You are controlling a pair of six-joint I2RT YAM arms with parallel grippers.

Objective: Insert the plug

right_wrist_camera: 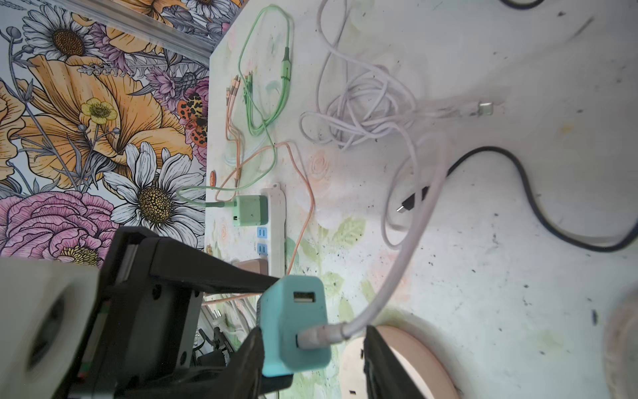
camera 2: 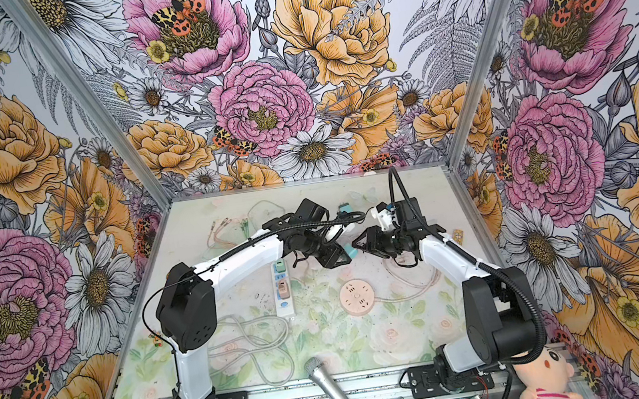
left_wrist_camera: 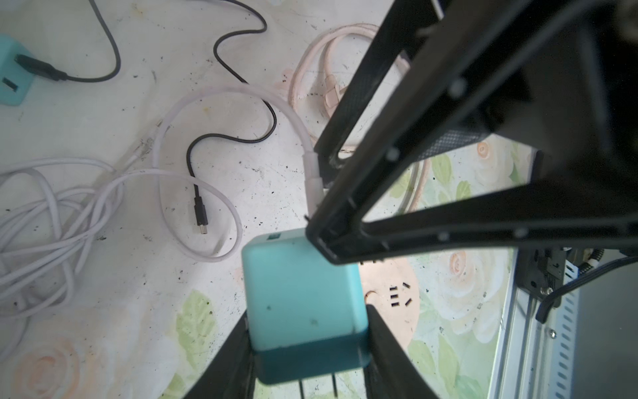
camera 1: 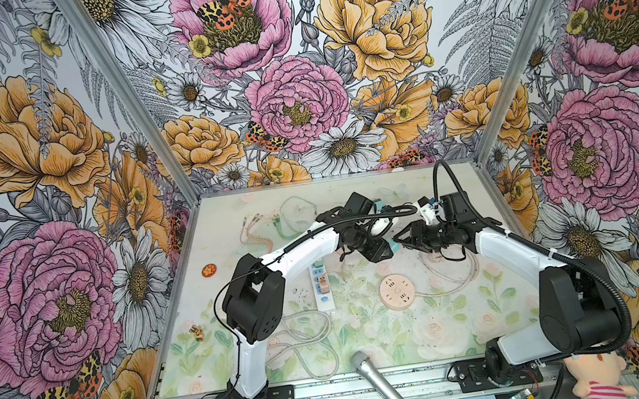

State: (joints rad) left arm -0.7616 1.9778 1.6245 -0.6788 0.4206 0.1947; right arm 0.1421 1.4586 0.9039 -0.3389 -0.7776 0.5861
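Note:
My left gripper [left_wrist_camera: 307, 345] is shut on a teal charger cube [left_wrist_camera: 300, 304] and holds it above the table, its two prongs toward the bottom of the left wrist view. In the right wrist view the white cable's plug [right_wrist_camera: 317, 336] sits in one port of the charger [right_wrist_camera: 293, 317], and the USB port beside it is empty. My right gripper [right_wrist_camera: 312, 362] is open, with its fingers [right_wrist_camera: 383, 366] on either side of the plug and not pinching it. In both top views the two grippers [camera 1: 389, 248] [camera 1: 402, 235] [camera 2: 361, 243] meet at mid-table.
A round pink socket [camera 1: 397, 291] lies below the grippers. A white power strip [camera 1: 323, 288] with a green charger [right_wrist_camera: 250, 210] lies to the left. Loose white, black, green and orange cables cover the far table. A second teal charger [left_wrist_camera: 10, 69] and a microphone [camera 1: 384, 385] are nearby.

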